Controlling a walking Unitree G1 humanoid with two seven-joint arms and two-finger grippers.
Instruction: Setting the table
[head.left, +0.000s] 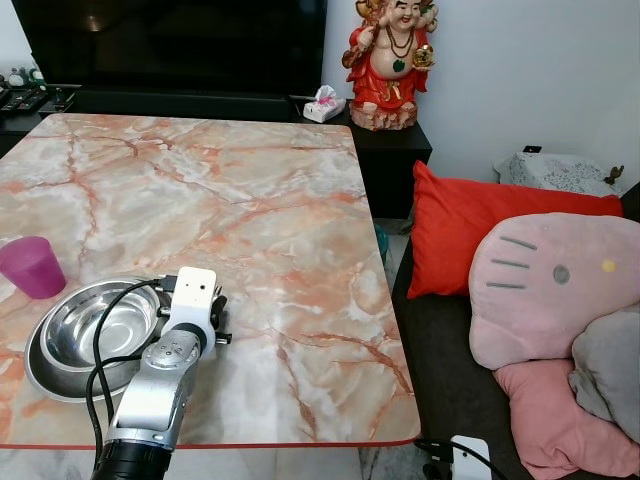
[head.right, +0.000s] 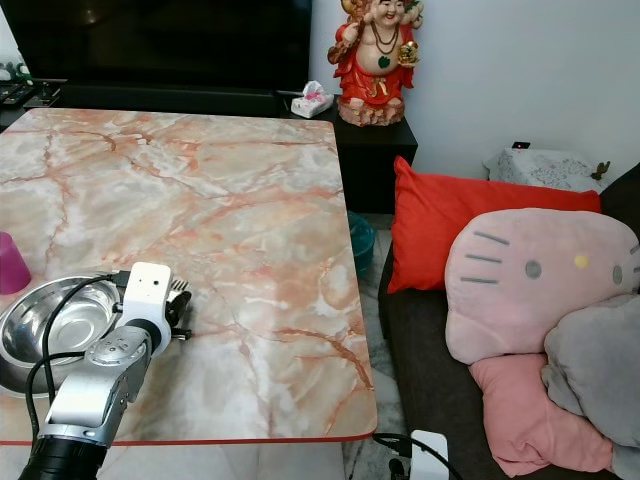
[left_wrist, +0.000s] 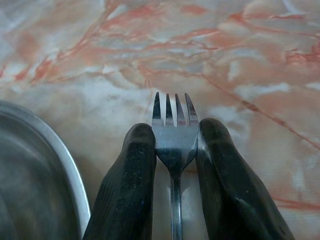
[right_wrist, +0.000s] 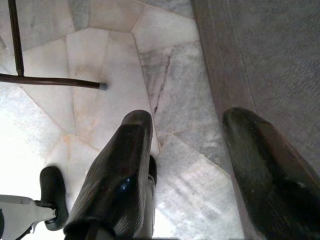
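My left gripper (left_wrist: 172, 134) is shut on a steel fork (left_wrist: 173, 145), tines pointing away over the marble table (head.left: 250, 200). In the left eye view the left gripper (head.left: 205, 318) sits low over the table, just right of a steel bowl (head.left: 95, 328) that rests in a steel plate (head.left: 40, 375). The bowl's rim (left_wrist: 55, 160) shows beside the fingers (left_wrist: 130, 185). A pink cup (head.left: 32, 266) stands left of the bowl. My right gripper (right_wrist: 187, 130) hangs open over the tiled floor (right_wrist: 100, 75).
A sofa right of the table holds a red cushion (head.left: 480, 225) and pink cushions (head.left: 550, 290). A red statue (head.left: 390, 60) and a tissue pack (head.left: 324, 104) stand on the dark cabinet behind the table. A dark TV (head.left: 170, 45) stands at the left of the back wall.
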